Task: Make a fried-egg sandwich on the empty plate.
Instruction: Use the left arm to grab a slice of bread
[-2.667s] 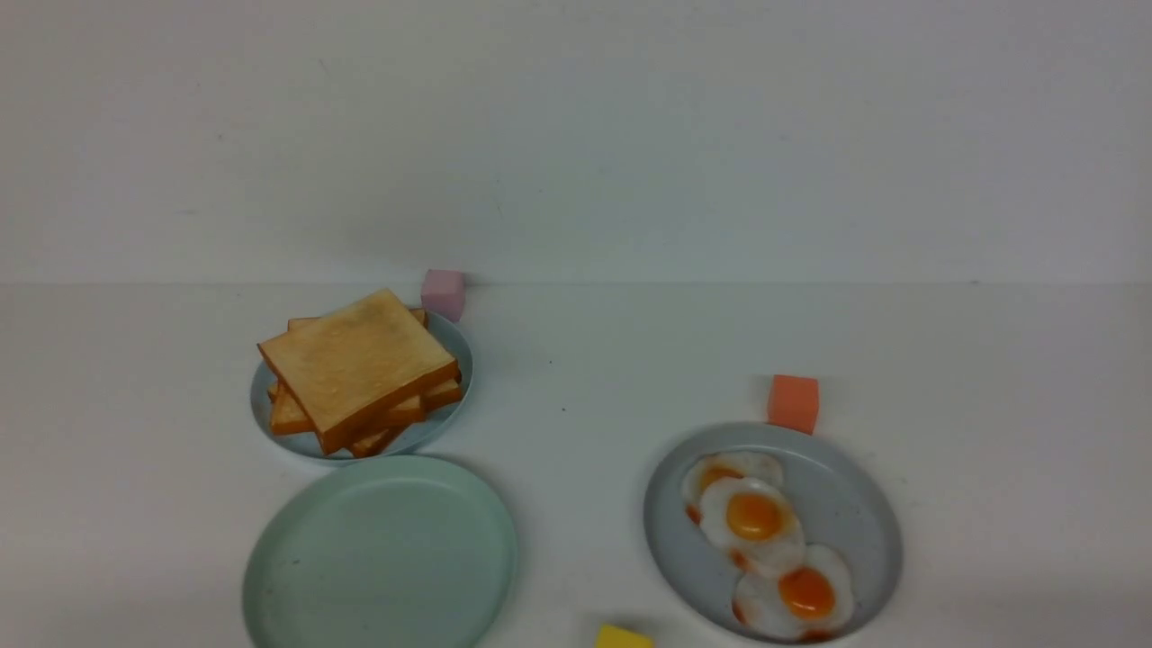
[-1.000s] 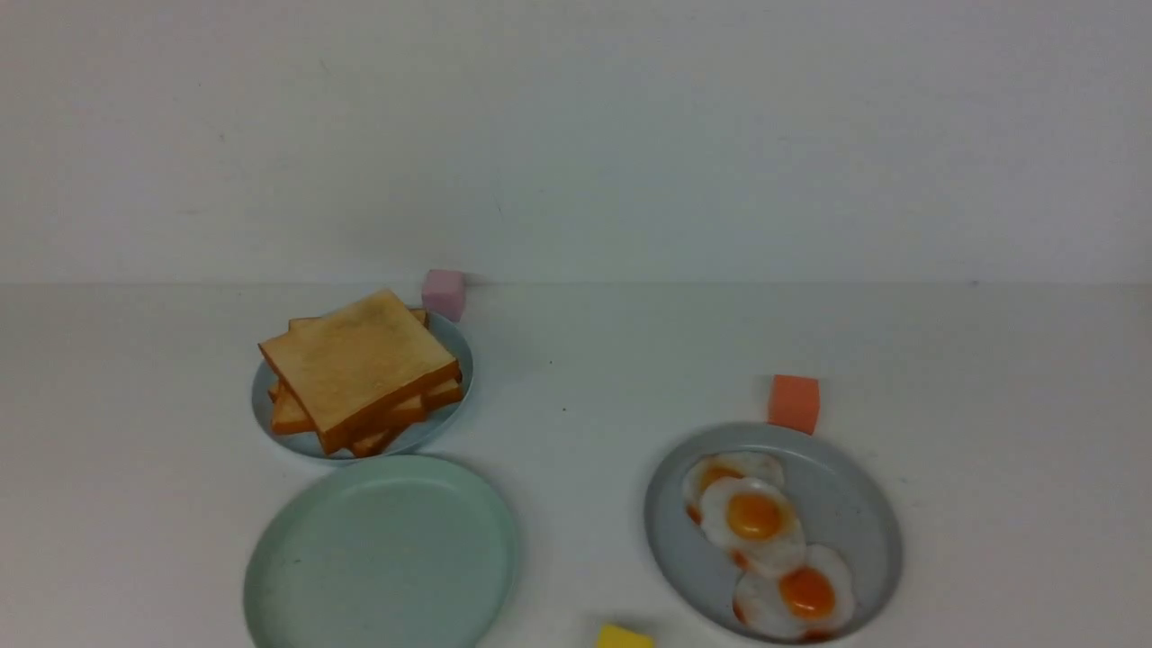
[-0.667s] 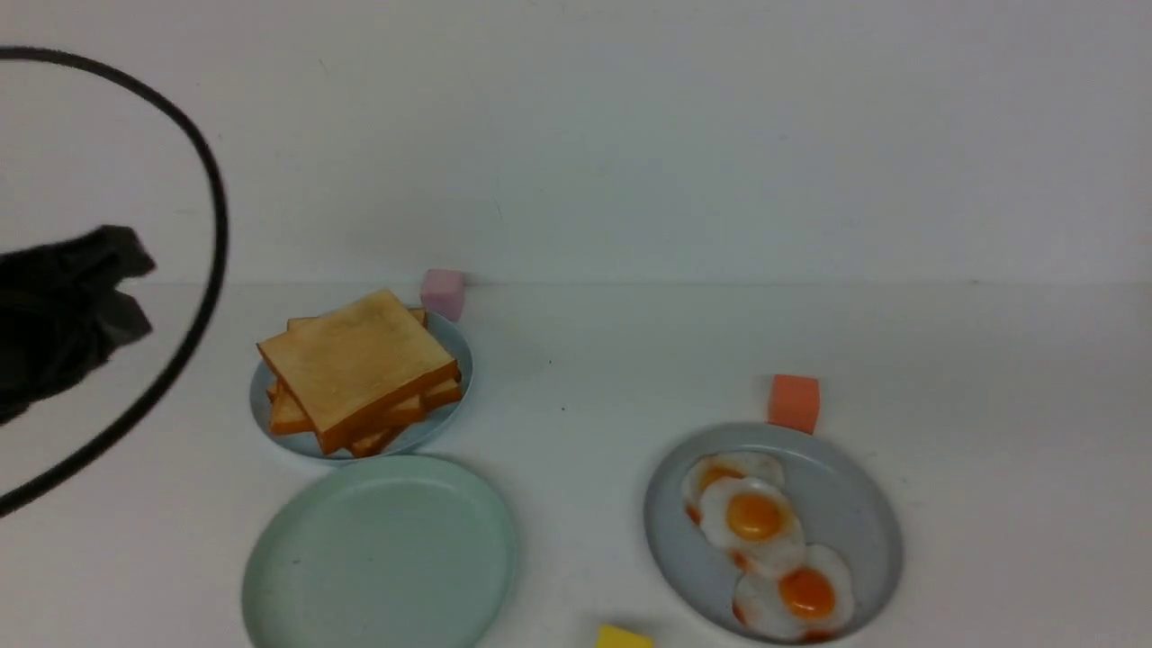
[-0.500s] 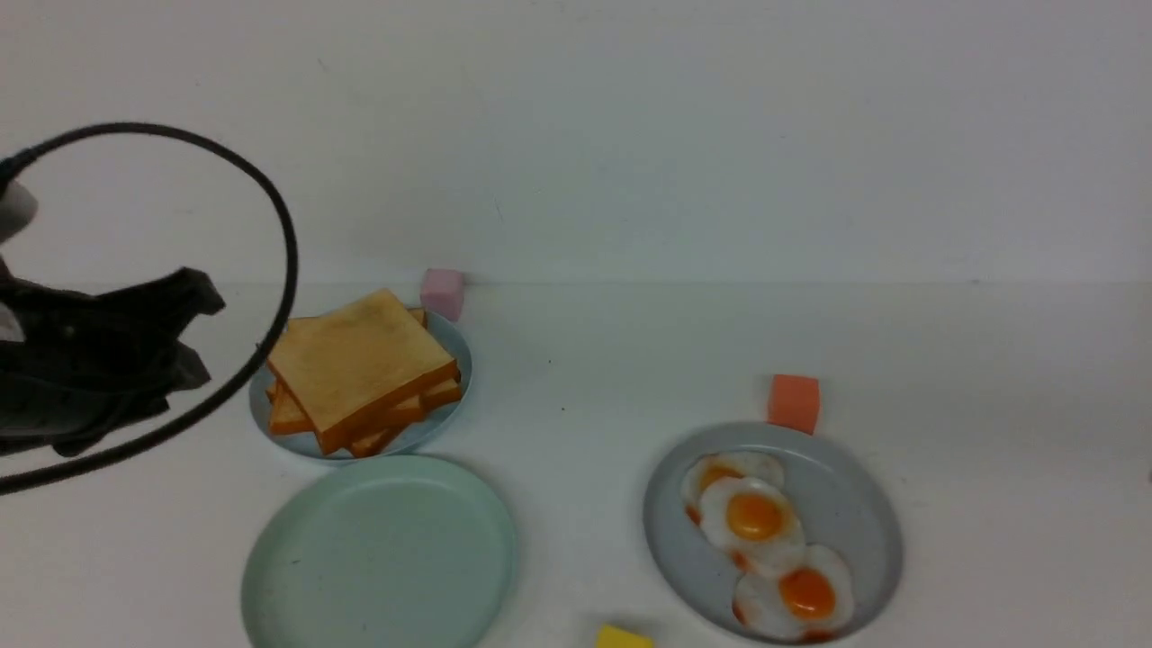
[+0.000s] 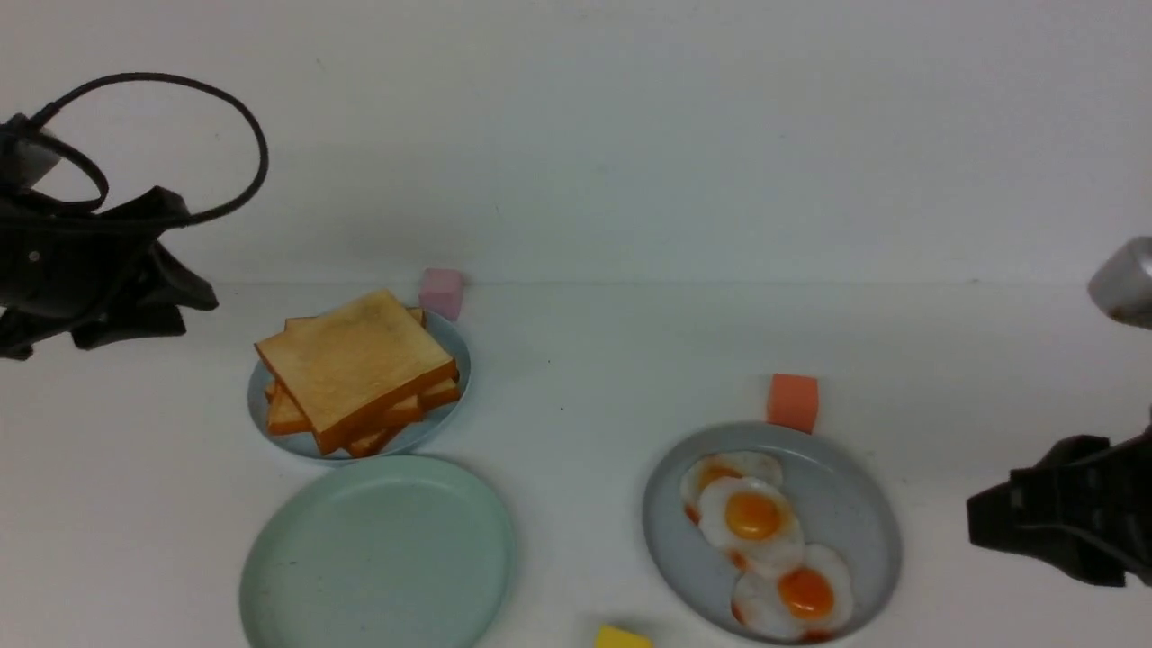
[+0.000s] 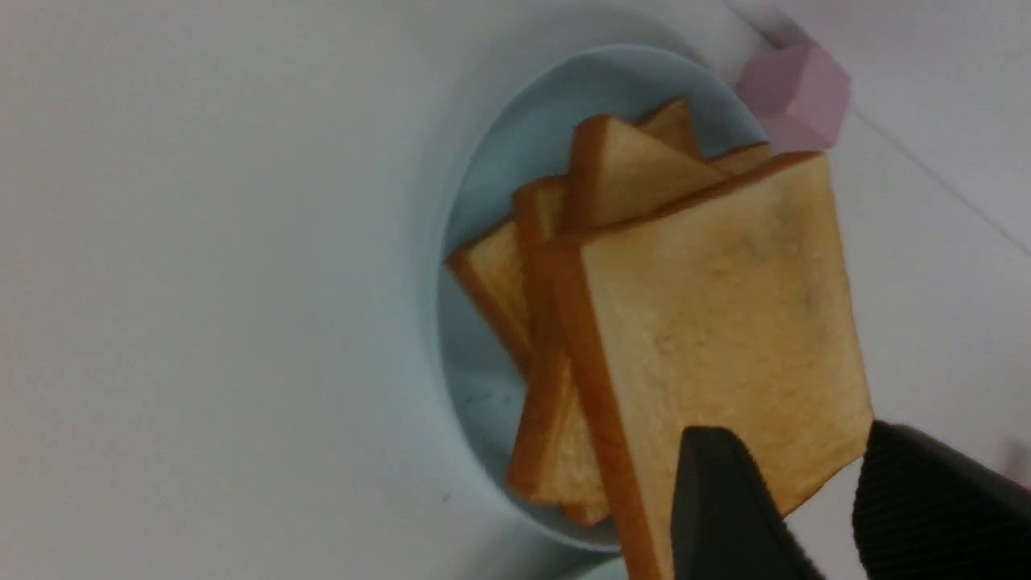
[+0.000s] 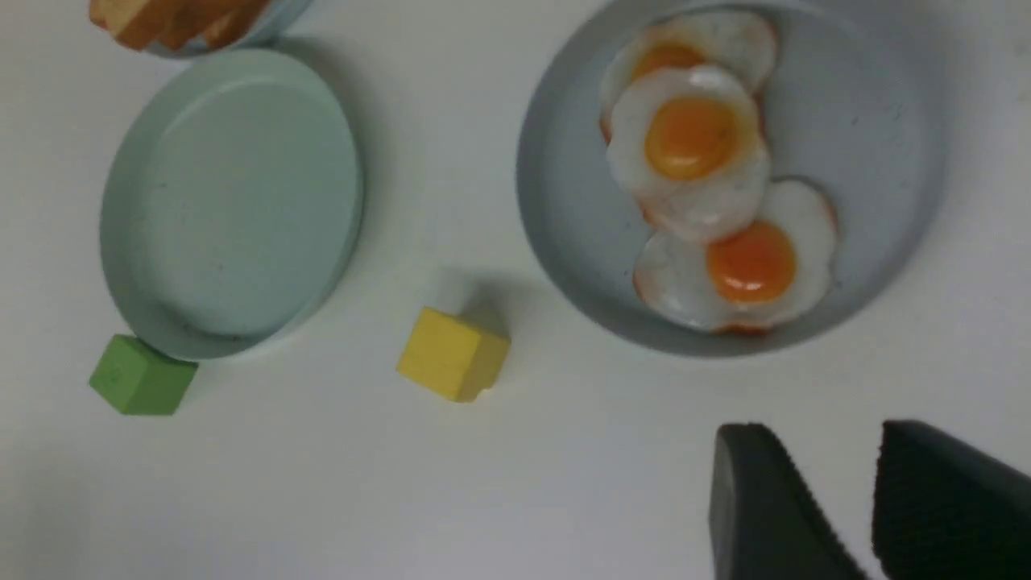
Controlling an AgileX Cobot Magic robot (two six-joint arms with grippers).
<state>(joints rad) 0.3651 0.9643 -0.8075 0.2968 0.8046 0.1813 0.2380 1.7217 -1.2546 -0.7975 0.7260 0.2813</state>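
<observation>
Front view: round pale mint-green plate (image 5: pixel 378 553) bare, arms at both sides

The round pale mint-green plate sits front left on the white table (image 5: pixel 576 360), just in front of a small light-blue plate (image 5: pixel 432 430) carrying a stack of square golden-brown toast slices (image 5: pixel 355 369). Well apart to the right, a grey-blue plate (image 5: pixel 855 486) holds three overlapping white fried eggs with orange yolks (image 5: pixel 754 517). The left gripper (image 5: pixel 193 315) is left of the toast; the left wrist view shows its black fingers (image 6: pixel 725 515) moderately apart, gripping nothing. The right gripper (image 5: pixel 985 522) is right of the egg plate, its fingers (image 7: pixel 765 515) a narrow gap apart, empty. A pink cube (image 5: pixel 441 292) sits behind the toast plate, an orange cube (image 5: pixel 793 403) behind the egg plate, a yellow cube (image 5: pixel 621 637) at the front between the plates, and a green cube (image 7: pixel 141 376) by the mint plate's rim
</observation>
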